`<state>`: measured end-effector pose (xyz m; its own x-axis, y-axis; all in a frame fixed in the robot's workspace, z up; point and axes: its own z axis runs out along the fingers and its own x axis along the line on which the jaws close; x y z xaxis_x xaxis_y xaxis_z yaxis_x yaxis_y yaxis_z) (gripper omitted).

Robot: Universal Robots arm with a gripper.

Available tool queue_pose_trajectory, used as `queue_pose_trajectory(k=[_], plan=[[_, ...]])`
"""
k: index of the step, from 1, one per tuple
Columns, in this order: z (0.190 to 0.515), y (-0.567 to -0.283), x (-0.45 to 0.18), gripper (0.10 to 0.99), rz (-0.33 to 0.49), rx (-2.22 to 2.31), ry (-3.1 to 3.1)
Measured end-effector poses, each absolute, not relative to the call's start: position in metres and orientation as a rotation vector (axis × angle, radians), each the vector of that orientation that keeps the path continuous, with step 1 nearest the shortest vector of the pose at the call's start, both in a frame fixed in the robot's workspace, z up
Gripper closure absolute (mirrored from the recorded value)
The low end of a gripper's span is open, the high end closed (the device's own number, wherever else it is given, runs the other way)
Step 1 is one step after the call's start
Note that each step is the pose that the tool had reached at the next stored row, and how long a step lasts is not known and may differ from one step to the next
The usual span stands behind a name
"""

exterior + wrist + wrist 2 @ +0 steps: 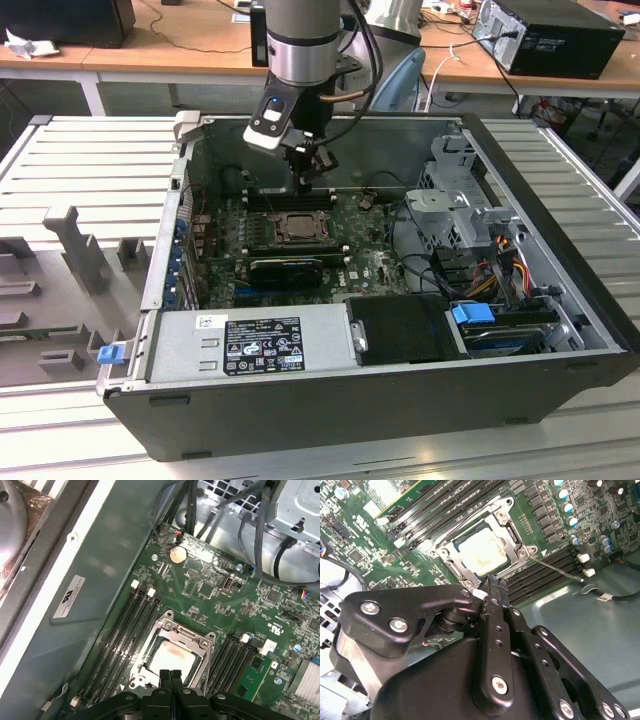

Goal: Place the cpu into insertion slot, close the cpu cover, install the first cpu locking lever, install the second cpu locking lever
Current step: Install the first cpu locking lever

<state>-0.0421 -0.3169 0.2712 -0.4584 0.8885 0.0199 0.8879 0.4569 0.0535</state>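
Exterior view: the gripper (305, 186) hangs inside the open computer case (300, 400), just beside the cpu (297, 228) in its socket. Second wrist view: fingertips (496, 587) pinched together, empty, at the cpu cover (512, 530) lying flat around the chip. First wrist view: closed fingertips at the cover's rim.

electronics lab: opened pc case (400, 400) on slatted metal bench (90, 160), cable-strewn wooden desks (200, 40) behind

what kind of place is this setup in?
Probably a robotics or electronics lab: an opened desktop PC case lies on a ribbed metal table, a robot arm hangs over its motherboard, and wooden benches behind carry cables and another computer.
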Motion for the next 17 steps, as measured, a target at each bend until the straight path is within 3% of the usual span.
queue_pose_trajectory(k=[17], plan=[[0.271,-0.3169,-0.042,0.98,0.089,1.332,2.839]])
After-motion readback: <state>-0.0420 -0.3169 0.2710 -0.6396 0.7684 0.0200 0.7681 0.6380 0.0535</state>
